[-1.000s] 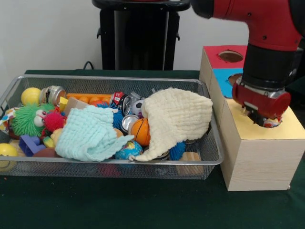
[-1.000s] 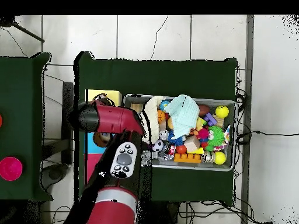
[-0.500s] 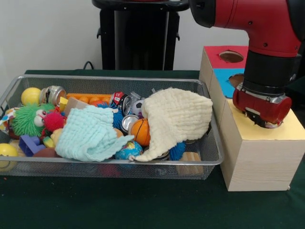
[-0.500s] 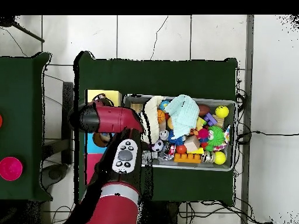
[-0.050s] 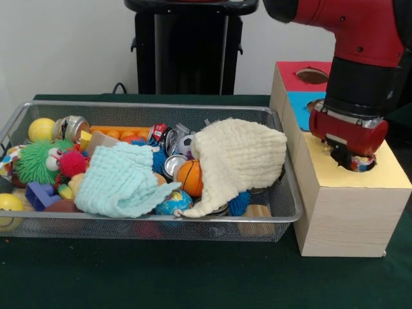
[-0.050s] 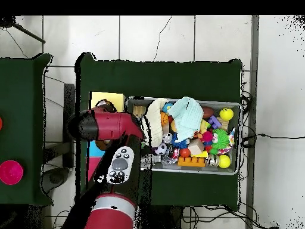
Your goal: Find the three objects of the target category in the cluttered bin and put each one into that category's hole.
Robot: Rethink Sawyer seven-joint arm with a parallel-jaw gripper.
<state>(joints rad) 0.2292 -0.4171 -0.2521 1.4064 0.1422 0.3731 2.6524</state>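
The gripper hangs over the hole in the yellow top of the box, something colourful just below it; whether the jaws hold it I cannot tell; likely the drop step; next, return to the bin for another.

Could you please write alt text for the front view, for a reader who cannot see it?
A red and black robot arm holds its gripper just above the hole in the yellow top of a wooden box. Beside it, a wire mesh bin is crammed with toys, balls, cans and two cloths, cream and mint.
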